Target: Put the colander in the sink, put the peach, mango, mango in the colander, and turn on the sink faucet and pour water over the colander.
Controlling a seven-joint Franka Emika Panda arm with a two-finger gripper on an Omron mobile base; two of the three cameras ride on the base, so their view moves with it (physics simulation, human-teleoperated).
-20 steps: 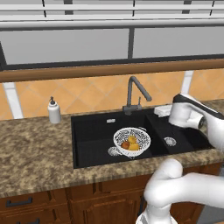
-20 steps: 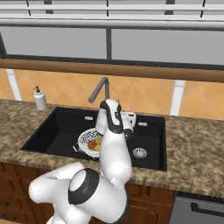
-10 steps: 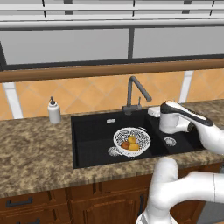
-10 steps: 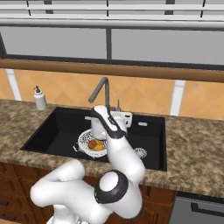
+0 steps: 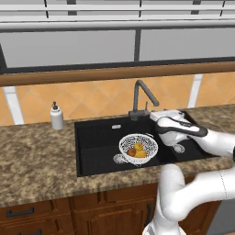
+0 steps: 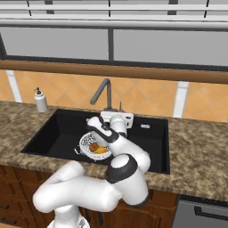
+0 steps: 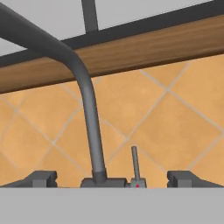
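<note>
The white mesh colander [image 5: 137, 148] sits in the left basin of the black sink [image 5: 96, 137]. It holds the orange-red peach [image 5: 131, 152] and two yellow mangoes [image 5: 139, 146]. The dark grey sink faucet [image 5: 140, 97] stands at the sink's back rim, and no water runs from it. My gripper [image 5: 155, 114] is open, level with the faucet's base and just right of it. In the hand view the faucet [image 7: 89, 122] and its small upright lever [image 7: 135, 161] stand straight ahead, between the two spread fingertips [image 7: 41, 178], a short way off.
A white soap dispenser [image 5: 57, 116] stands on the granite counter [image 5: 36, 156] left of the sink. An orange tiled wall and a wooden sill rise behind the faucet. The right basin [image 5: 183, 149] lies under my arm.
My hand has swung left from over the right basin to the faucet's base. The gripper has stayed open; colander and fruit have not moved.
</note>
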